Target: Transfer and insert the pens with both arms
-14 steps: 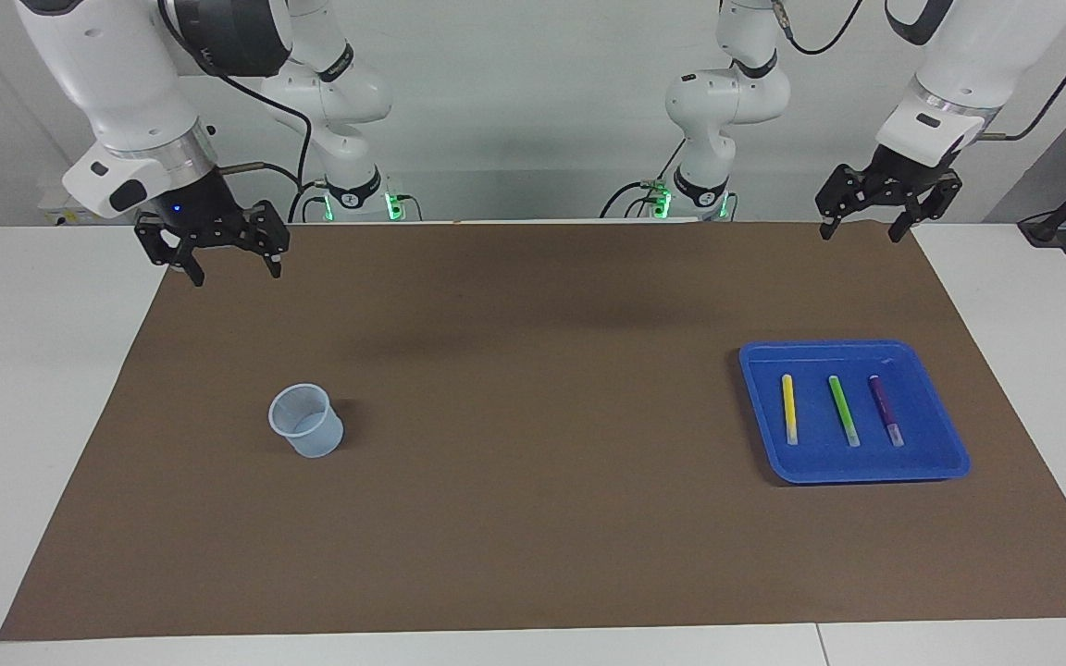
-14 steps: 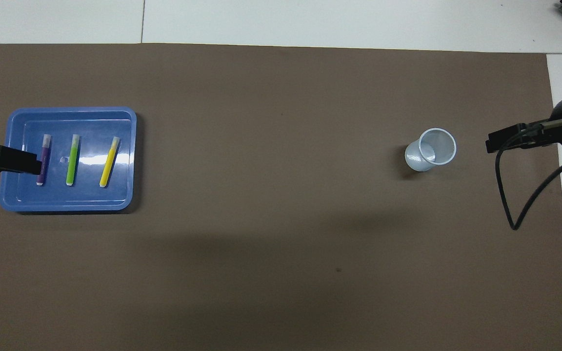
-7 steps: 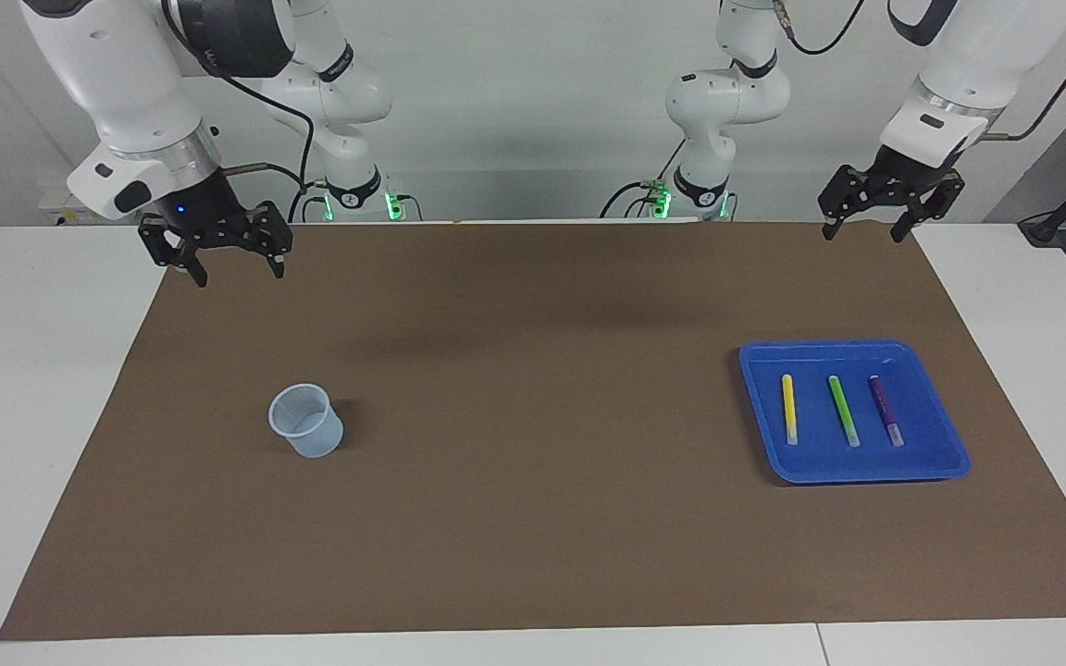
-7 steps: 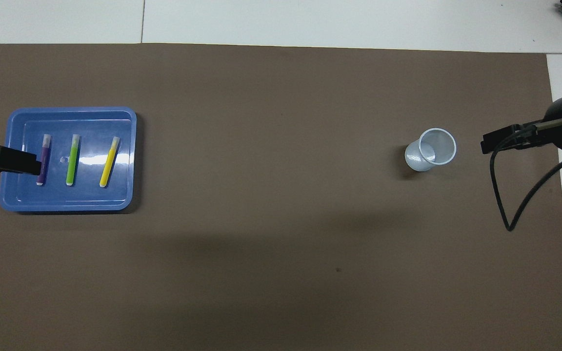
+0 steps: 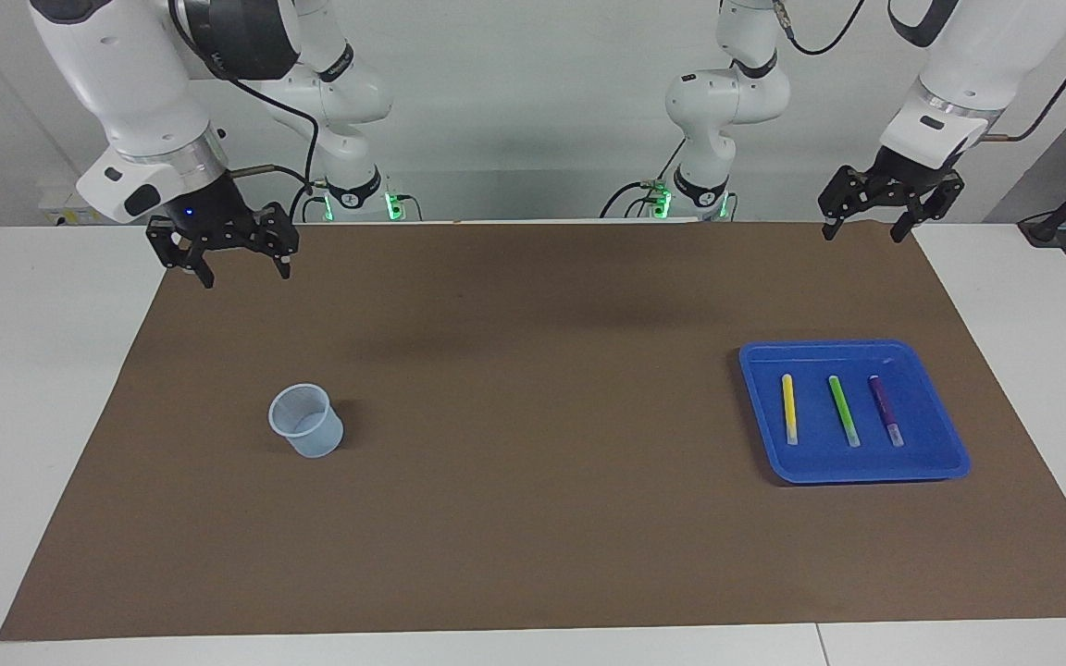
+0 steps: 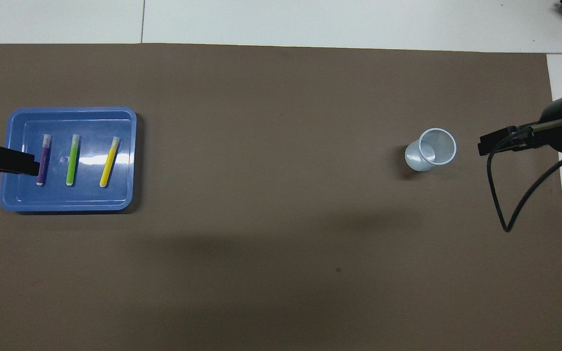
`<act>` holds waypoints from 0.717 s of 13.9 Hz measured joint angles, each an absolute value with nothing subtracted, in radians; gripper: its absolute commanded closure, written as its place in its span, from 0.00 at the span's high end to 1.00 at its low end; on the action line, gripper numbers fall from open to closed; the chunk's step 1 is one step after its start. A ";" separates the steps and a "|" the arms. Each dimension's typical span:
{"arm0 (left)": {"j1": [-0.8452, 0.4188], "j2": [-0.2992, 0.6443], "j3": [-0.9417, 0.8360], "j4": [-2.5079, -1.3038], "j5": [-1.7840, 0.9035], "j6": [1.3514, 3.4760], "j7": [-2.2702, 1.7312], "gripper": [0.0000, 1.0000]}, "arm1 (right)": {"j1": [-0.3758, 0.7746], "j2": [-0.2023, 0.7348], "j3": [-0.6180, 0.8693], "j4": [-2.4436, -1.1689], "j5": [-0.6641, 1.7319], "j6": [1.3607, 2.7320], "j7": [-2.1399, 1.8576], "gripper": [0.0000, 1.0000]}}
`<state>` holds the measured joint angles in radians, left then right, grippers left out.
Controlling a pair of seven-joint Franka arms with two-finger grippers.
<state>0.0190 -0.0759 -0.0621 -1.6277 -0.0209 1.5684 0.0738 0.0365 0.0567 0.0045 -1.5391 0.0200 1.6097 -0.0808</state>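
Observation:
Three pens lie side by side in a blue tray [image 5: 949,462] at the left arm's end of the table: yellow [image 5: 788,409], bright green [image 5: 844,410] and purple [image 5: 886,410]. In the overhead view they show as purple [image 6: 43,160], green [image 6: 72,160] and yellow [image 6: 109,162]. My left gripper [image 5: 861,236] is open and empty, raised high in the air; from overhead it [image 6: 3,161] overlaps the tray's edge beside the purple pen. My right gripper [image 5: 246,277] is open and empty, raised at the right arm's end; from overhead it [image 6: 500,144] is beside the cup.
A clear plastic cup [image 5: 306,421] stands upright on the brown mat [image 5: 533,518] toward the right arm's end; it also shows in the overhead view [image 6: 432,148]. Two smaller white robot bases [image 5: 709,185] with green lights stand at the robots' edge of the table.
My right gripper has shifted slightly toward the middle of the table, in the direction of the cup. My left gripper has barely moved. Pens, tray and cup are unmoved.

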 measured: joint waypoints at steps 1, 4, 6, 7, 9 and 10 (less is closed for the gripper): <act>0.019 -0.076 -0.063 -1.629 -0.021 1.568 0.074 1.00 | 0.037 0.057 0.005 -1.541 0.033 1.610 -0.083 1.00; 0.017 -0.076 -0.071 -1.632 -0.021 1.568 0.074 1.00 | 0.037 0.057 0.005 -1.541 0.043 1.609 -0.085 1.00; 0.017 -0.076 -0.071 -1.632 -0.021 1.567 0.074 1.00 | 0.038 0.056 0.006 -1.541 0.044 1.609 -0.085 1.00; 0.017 -0.076 -0.071 -1.632 -0.021 1.566 0.074 1.00 | 0.038 0.056 0.007 -1.543 0.044 1.608 -0.085 1.00; 0.017 -0.080 -0.072 -1.642 -0.021 1.565 0.074 1.00 | 0.038 0.056 0.007 -1.547 0.044 1.608 -0.085 1.00; 0.017 -0.088 -0.072 -1.662 -0.021 1.567 0.074 1.00 | 0.038 0.056 0.008 -1.547 0.045 1.608 -0.085 1.00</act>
